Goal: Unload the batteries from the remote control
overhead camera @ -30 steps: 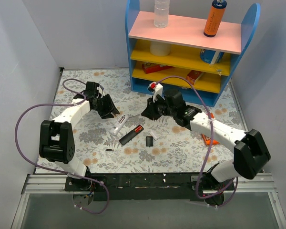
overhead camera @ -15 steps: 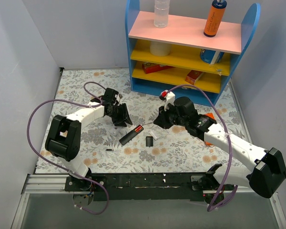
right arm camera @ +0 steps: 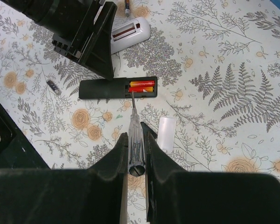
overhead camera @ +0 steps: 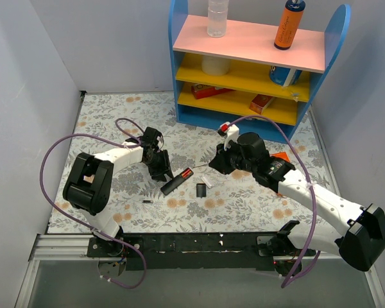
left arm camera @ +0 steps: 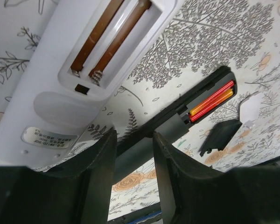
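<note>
My right claw (right arm camera: pixel 135 156) was clamped on a clear-handled screwdriver (right arm camera: pixel 133 133). Its tip pointed to twelve o'clock and hovered in the air short of the open bay in the remote control (right arm camera: pixel 105 87), the batteries (right arm camera: pixel 142 85) both seated in the bay. My left claw (left arm camera: pixel 134 179) stood parted at the far long side of the remote, near its plain end; I couldn't tell whether it pressed. The back cover (overhead camera: pixel 200 190) lay on the bench (overhead camera: pixel 276 205) at four o'clock of the remote. I judged prying to be the step in hand. Next, the tip needed to slip under one cell's end and lever gently while the left claw steadied the bar, lest the cell spring away.
</note>
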Robot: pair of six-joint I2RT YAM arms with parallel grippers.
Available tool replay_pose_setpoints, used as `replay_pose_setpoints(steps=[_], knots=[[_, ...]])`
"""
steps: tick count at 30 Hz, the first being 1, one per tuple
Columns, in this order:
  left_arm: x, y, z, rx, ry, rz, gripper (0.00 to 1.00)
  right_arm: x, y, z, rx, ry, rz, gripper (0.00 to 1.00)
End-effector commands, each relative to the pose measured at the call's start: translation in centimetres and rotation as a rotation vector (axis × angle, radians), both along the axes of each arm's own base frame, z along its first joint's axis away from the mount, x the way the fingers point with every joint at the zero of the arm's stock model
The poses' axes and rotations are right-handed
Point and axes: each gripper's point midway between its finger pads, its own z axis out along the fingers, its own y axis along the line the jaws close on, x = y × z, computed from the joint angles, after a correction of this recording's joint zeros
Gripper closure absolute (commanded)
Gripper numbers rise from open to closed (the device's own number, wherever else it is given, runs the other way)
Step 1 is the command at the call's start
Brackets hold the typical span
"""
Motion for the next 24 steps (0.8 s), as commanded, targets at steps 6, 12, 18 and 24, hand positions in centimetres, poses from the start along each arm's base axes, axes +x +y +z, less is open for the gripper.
replay_pose_setpoints(steps=[6,12,18,24], knots=[[-1.0,-0.4,1.0,-0.037,-0.004,-0.017,0.62,0.2,0.0,0.5,0.025,-0.027,-0.006,0.99],[-2.1,-1.7,1.9,-0.133,0.016,-0.023,0.62,0.2,0.0,0.5,0.023,-0.027,-0.006,0.99],[-3.3,-2.7,3.1,-0.214,0.01,-0.021,0.62,0.4,0.1,0.3,0.01,-0.029,0.002,0.99],[-3.3,-3.5,4.6,-0.268,-0.016,-0.021,0.62,1.4,0.6,0.6,-0.014,-0.05,0.004,0.99]])
